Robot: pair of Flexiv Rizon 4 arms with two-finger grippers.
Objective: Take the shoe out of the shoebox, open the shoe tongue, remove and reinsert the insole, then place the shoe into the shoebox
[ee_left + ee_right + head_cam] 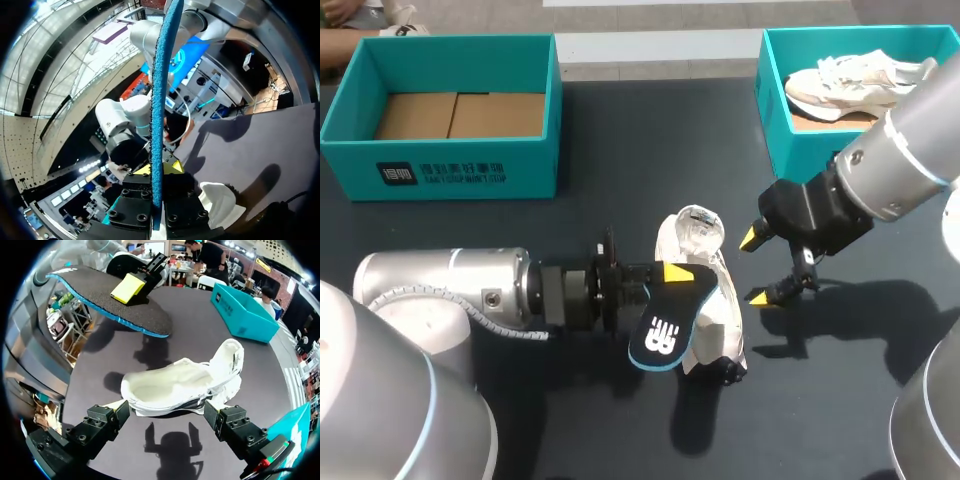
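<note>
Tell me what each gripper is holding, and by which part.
Left gripper pinches the insole by one long edge; right gripper is open, holding nothing, near the shoe.

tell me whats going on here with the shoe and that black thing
The left gripper is shut on the black insole, holding it beside the white shoe, which lies on the table. The right gripper hangs open next to the shoe, not gripping it. The teal shoebox at the left holds no shoe.
</note>
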